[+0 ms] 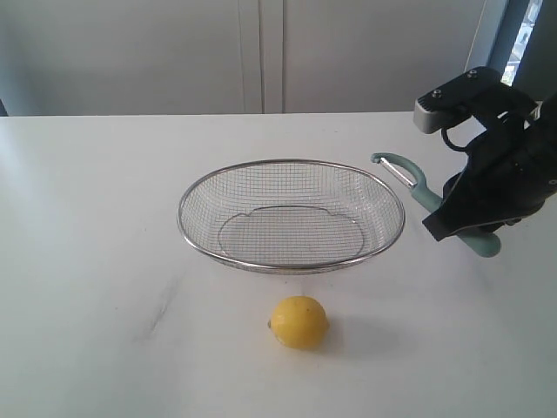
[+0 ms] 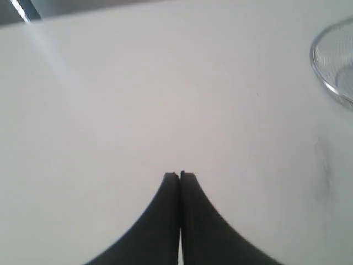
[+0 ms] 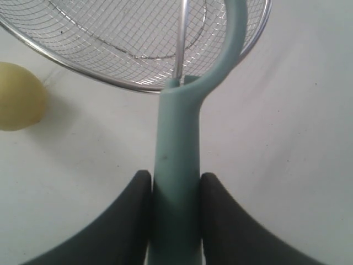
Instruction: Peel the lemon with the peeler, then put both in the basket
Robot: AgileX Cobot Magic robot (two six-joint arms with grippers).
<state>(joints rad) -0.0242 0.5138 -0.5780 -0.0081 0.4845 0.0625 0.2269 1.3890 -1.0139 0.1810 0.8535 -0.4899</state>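
Right fingers (image 3: pixel 129 221) pinch the peeler (image 3: pixel 176 165) by its handle, near the right edge of the surface (image 1: pixel 104 261), perhaps lifted. Stiff and light, it should hold, though smooth plastic may twist. Left fingers (image 2: pixel 165 221) are pressed together, empty. Basket (image 1: pixel 291 216) sits mid-surface. Lemon (image 1: pixel 298 322), toward the front edge, looks firm and rollable: grip its middle.

A wide white tabletop (image 1: pixel 96 218) fills the scene, matte and evenly lit, and there's a faint grey smudge (image 1: pixel 161 309) on its near part. Behind it runs a pale grey-white wall (image 1: pixel 130 52) of flat panels, split by narrow vertical seams (image 1: pixel 262 52) near the middle. Up in the far right corner a sliver of window (image 1: pixel 528 35) lets in bright daylight, while the light over the table is soft and the shadows are weak.
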